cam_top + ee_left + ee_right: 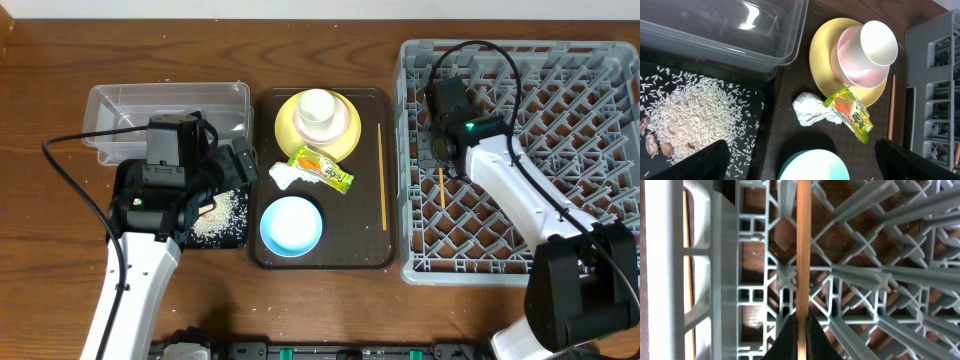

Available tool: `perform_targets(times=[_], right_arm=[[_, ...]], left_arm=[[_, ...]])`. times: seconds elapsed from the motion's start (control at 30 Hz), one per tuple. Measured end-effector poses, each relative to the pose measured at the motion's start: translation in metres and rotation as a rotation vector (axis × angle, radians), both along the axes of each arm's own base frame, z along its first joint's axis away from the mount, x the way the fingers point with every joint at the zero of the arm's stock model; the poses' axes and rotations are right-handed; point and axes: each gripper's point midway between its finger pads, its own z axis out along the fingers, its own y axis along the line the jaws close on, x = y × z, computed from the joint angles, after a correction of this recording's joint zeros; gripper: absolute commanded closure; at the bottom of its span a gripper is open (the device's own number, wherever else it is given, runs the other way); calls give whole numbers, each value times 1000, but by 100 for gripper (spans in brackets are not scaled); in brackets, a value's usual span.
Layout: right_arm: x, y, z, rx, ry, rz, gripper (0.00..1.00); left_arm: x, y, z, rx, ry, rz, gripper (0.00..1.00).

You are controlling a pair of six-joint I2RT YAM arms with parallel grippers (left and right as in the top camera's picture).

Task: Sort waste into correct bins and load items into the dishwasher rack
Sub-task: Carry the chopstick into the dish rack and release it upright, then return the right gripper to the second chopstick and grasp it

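Note:
My right gripper is shut on a wooden chopstick, low over the left side of the grey dishwasher rack. The second chopstick lies on the brown tray. My left gripper is open and empty near the clear tub. The yellow plate carries a pink bowl with a white cup in it. The wrapper and tissue lie together. Rice lies in the black tray.
The clear tub stands behind the black tray and looks empty. The brown serving tray lies between the bins and the rack. A few brown scraps lie among the rice. Cables trail from both arms.

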Motion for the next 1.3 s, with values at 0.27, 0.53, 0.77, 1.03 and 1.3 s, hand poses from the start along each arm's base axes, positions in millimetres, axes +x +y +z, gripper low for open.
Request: perform_targets(times=[0.27, 0.53, 0.77, 1.03, 1.3], right_arm=[[2, -3, -1, -4, -11, -5, 70], [-4, 0, -4, 15, 21, 8, 67], [10, 26, 39, 148, -41, 58, 66], [1, 89, 90, 340, -123, 223, 76], [-21, 143, 65, 295, -69, 304, 75]], left_arm=[[0, 0, 0, 0, 0, 0, 5], [0, 0, 0, 0, 0, 0, 5], [0, 0, 0, 0, 0, 0, 5], [0, 0, 0, 0, 0, 0, 5], [0, 0, 0, 0, 0, 0, 5]])
